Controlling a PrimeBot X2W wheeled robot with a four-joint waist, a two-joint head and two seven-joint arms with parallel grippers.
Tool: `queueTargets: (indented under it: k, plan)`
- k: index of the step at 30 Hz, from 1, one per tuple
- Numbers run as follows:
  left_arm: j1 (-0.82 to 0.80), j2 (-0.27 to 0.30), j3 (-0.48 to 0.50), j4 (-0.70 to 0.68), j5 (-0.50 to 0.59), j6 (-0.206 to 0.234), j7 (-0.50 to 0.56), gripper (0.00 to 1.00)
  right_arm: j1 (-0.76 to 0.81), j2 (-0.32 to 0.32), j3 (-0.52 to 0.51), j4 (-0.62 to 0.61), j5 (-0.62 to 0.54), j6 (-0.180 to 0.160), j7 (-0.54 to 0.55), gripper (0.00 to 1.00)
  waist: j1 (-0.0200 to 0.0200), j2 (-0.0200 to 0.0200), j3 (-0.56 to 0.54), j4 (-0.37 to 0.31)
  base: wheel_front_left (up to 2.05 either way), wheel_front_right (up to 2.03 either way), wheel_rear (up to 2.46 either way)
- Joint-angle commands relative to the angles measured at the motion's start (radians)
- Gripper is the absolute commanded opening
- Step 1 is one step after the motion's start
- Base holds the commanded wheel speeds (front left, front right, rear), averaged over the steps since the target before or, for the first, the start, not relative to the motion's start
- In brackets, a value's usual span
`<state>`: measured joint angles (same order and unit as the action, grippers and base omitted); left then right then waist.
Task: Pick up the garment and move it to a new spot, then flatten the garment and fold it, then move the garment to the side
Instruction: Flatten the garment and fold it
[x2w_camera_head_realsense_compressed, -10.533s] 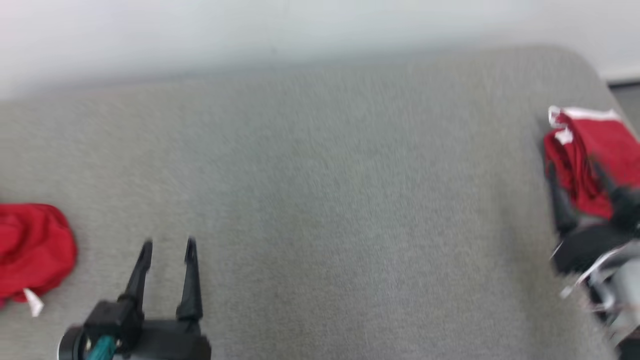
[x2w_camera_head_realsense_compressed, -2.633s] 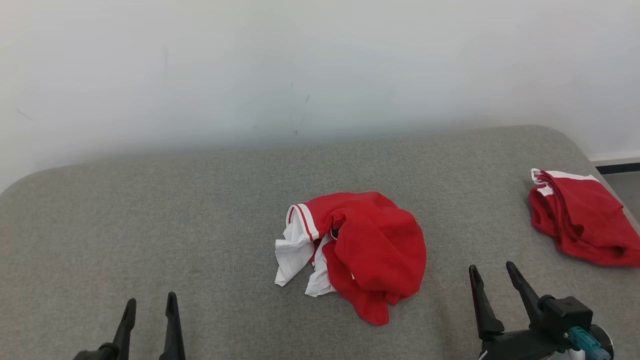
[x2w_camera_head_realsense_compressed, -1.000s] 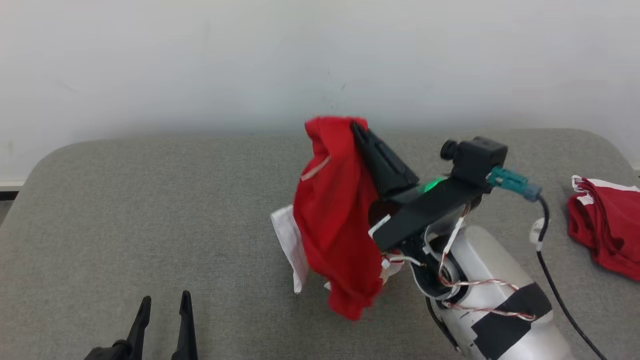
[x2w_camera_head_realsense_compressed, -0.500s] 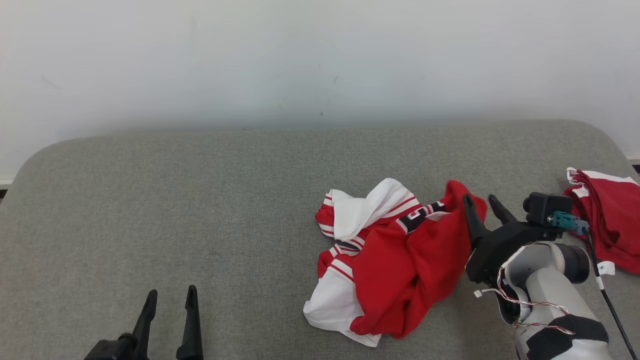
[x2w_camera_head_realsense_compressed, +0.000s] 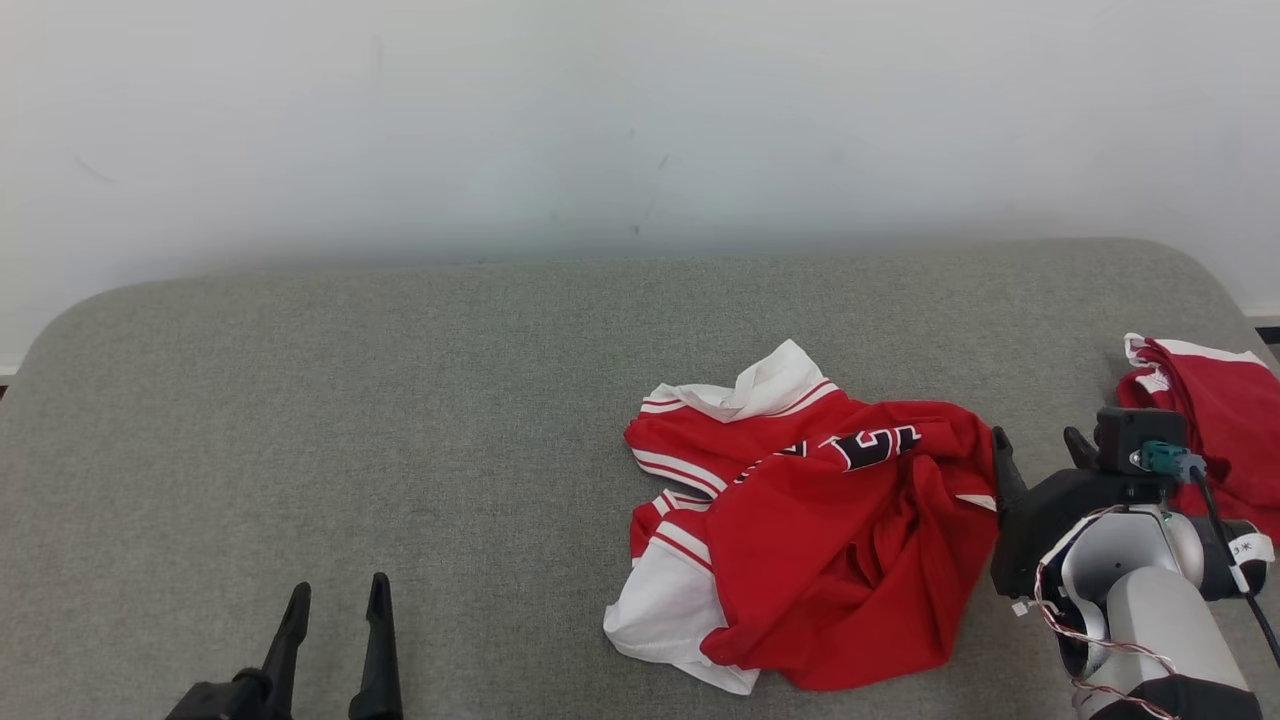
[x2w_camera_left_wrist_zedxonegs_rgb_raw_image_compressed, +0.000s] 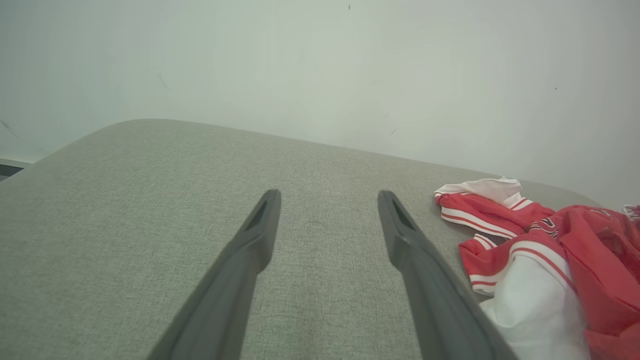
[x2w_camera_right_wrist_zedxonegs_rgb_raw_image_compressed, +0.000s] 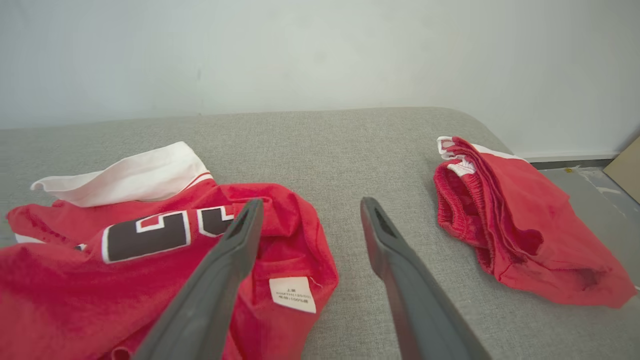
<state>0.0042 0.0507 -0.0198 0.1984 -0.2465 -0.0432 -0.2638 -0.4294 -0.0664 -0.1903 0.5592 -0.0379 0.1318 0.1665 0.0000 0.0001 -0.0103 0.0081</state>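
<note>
The garment, a red jersey with white panels and striped trim, lies crumpled right of centre on the grey padded surface. Part of its white-outlined dark lettering faces up. My right gripper stands open just off the jersey's right edge, holding nothing. In the right wrist view that gripper has its left finger over the edge of the garment, near a white label. My left gripper is open at the lower left, well apart from the jersey. The left wrist view has the gripper over bare cloth, the garment to its right.
A second red piece with a white waistband lies bunched near the surface's right end, close behind my right wrist; the right wrist view puts it right of the fingers. A pale wall runs behind. Floor lies past the right end.
My right gripper, which had lifted the garment earlier, has let it go and drawn back to the right. The jersey has settled flatter and wider. The left gripper has stayed put.
</note>
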Motion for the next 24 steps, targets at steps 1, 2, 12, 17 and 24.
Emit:
queueTargets:
  k: [1, 2, 12, 17, 24]
  plan:
    - [-0.009, 0.000, -0.001, 0.003, -0.006, 0.000, -0.001, 1.00, 0.014, 0.006, 0.007, -0.027, 0.017, -0.002, 0.029, 1.00, 0.0000, -0.0001, 0.001, 0.000, 0.00, 0.00, 0.00]
    - [-0.011, 0.000, -0.003, 0.003, -0.007, -0.001, -0.001, 1.00, 0.014, 0.010, 0.015, -0.039, 0.022, -0.002, 0.051, 1.00, 0.0000, -0.0001, 0.002, 0.001, 0.00, 0.00, 0.00]
    - [-0.041, 0.000, -0.013, -0.007, 0.008, -0.012, -0.001, 1.00, -0.134, -0.005, 0.144, 0.003, 0.113, -0.002, 0.282, 1.00, 0.0000, -0.0001, 0.043, 0.036, 0.00, 0.00, 0.00]
    - [-0.065, 0.000, -0.031, -0.026, 0.007, -0.011, -0.001, 1.00, -0.232, -0.061, 0.230, 0.092, 0.162, -0.002, 0.324, 1.00, 0.0000, -0.0001, 0.092, 0.088, 0.00, 0.00, 0.00]
    - [-0.103, 0.000, -0.067, -0.050, 0.015, -0.016, -0.001, 1.00, -0.351, -0.138, 0.309, 0.202, 0.208, -0.002, 0.382, 1.00, 0.0000, -0.0001, 0.179, 0.173, 0.00, 0.00, 0.00]
